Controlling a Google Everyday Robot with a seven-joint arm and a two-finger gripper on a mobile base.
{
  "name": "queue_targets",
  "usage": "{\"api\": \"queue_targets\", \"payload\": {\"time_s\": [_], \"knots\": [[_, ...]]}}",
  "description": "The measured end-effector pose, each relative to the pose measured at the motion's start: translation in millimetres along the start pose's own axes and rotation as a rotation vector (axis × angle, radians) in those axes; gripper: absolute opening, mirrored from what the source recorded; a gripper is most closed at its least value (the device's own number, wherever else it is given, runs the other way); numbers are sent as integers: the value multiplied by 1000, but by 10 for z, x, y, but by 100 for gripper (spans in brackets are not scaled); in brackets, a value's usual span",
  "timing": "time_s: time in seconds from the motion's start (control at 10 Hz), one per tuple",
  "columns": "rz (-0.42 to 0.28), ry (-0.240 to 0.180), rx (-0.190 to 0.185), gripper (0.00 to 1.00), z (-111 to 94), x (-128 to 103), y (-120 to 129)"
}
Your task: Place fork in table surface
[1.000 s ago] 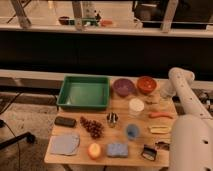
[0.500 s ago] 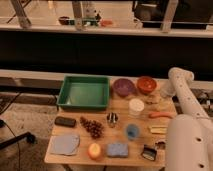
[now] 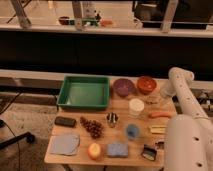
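The table surface (image 3: 120, 112) is a light brown wooden top carrying many small objects. My white arm (image 3: 186, 140) comes down from the right and covers the table's front right corner. The gripper shows at the tip of this arm, over the table. The fork is hidden. Only a small dark bit (image 3: 160, 144) shows at the arm's left edge, and I cannot tell what it is.
A green bin (image 3: 84, 92) stands at the back left, with a purple bowl (image 3: 123, 87) and an orange bowl (image 3: 146, 84) to its right. A white cup (image 3: 136, 107), carrot (image 3: 160, 114), yellowish bar (image 3: 157, 129), black-handled tool (image 3: 148, 151), blue sponge (image 3: 117, 149) and grey cloth (image 3: 65, 144) lie around.
The big forearm has shifted slightly to the left over the front right corner. The objects on the table have stayed put.
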Motion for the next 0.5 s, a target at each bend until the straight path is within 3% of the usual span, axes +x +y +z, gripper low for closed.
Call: {"api": "queue_targets", "payload": {"time_s": [0.5], "knots": [[-1, 1, -6, 59, -3, -2, -24]]}}
